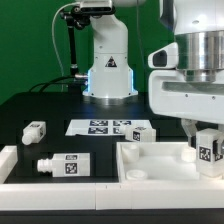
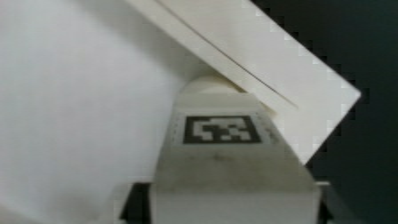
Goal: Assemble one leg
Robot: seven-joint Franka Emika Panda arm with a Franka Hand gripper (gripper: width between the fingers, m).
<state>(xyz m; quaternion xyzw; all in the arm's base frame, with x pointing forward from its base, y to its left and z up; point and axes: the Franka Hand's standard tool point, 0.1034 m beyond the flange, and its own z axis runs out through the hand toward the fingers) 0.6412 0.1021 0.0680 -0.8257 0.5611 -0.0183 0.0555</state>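
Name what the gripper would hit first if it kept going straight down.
The gripper grips the leg; straight down, that leg would probably meet the white tray-like panel first. How much gap remains cannot be told.

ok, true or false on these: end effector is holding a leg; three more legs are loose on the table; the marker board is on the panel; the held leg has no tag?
1. The end effector holds a leg at the panel. True.
2. Three more legs lie loose on the table. True: they are at and.
3. The marker board lies on the panel. False: it lies flat on the table, behind the panel.
4. The held leg has no tag. False: a black-and-white tag shows on it in the wrist view.
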